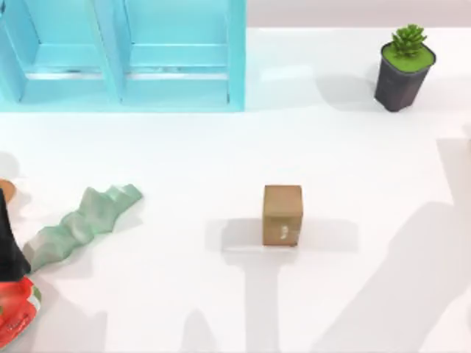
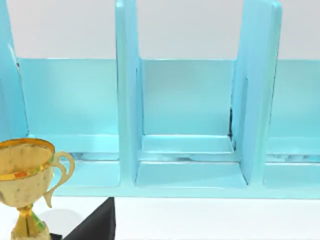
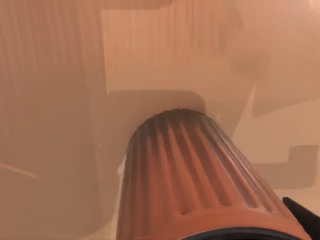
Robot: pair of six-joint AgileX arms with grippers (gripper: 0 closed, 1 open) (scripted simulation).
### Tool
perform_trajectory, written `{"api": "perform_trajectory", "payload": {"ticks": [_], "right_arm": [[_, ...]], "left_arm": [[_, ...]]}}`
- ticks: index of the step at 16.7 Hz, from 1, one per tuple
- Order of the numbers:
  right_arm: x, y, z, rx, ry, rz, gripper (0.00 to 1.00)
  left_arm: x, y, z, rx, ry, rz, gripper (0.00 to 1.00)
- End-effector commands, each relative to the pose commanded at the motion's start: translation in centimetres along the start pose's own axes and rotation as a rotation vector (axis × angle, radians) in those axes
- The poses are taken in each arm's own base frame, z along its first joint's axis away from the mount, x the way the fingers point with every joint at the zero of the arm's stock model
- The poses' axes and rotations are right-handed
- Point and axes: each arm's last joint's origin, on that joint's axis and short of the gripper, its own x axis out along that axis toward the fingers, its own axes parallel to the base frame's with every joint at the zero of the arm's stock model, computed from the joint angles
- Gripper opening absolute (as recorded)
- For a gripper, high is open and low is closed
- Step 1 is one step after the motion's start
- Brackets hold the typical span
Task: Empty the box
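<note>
The brown box (image 1: 282, 214) is looking like matt cardboard; the trophy (image 2: 25, 182) is gleaming like polished gold metal; the turquoise shelf (image 2: 190, 165) is showing smooth, glossy faces.

The left tool's finger (image 2: 97, 226) is a plain, matte black wedge with sharp edges.

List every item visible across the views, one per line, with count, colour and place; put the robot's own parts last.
shelf: one, light blue, far left of table, open bays
plant: one, green in dark pot, far right corner
box: one, brown, near table centre
cloth: one, pale green, crumpled, left side
trophy: one, gold, in front of the shelf in left wrist view
ribbed cylinder: one, orange-brown, close up in right wrist view
red object: one, red, cut by the top view's left edge, bottom corner
table: one, white
</note>
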Motion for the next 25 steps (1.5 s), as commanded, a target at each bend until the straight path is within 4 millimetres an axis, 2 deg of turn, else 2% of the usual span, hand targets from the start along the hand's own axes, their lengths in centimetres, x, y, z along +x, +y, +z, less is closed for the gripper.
{"api": "perform_trajectory", "payload": {"ticks": [2,3,6,8,10,12,14,18,23,25], "right_arm": [[-0.6,-0.2,-0.2,0.019,-0.004,-0.002,0.00],[-1.6,-0.6,-0.6,0.050,-0.010,-0.005,0.00],[-6.2,-2.0,-2.5,0.157,-0.028,-0.010,0.00],[-9.5,-2.3,-3.5,0.191,-0.024,0.005,0.00],[-12.2,-2.2,-3.8,0.185,-0.035,0.014,0.00],[-13.9,-1.8,-3.3,0.150,-0.046,0.015,0.00],[-14.3,-1.2,-2.2,0.097,-0.042,0.008,0.00],[-13.1,0.0,0.0,0.003,-0.002,0.000,0.00],[-13.0,0.0,0.0,0.007,-0.001,0.001,0.00],[-13.3,1.2,0.4,0.007,-0.027,-0.007,0.00]], "left_arm": [[0.0,0.0,0.0,0.000,0.000,0.000,1.00],[0.0,0.0,0.0,0.000,0.000,0.000,1.00],[0.0,0.0,0.0,0.000,0.000,0.000,1.00],[0.0,0.0,0.0,0.000,0.000,0.000,1.00],[0.0,0.0,0.0,0.000,0.000,0.000,1.00],[0.0,0.0,0.0,0.000,0.000,0.000,1.00],[0.0,0.0,0.0,0.000,0.000,0.000,1.00],[0.0,0.0,0.0,0.000,0.000,0.000,1.00],[0.0,0.0,0.0,0.000,0.000,0.000,1.00],[0.0,0.0,0.0,0.000,0.000,0.000,1.00]]}}
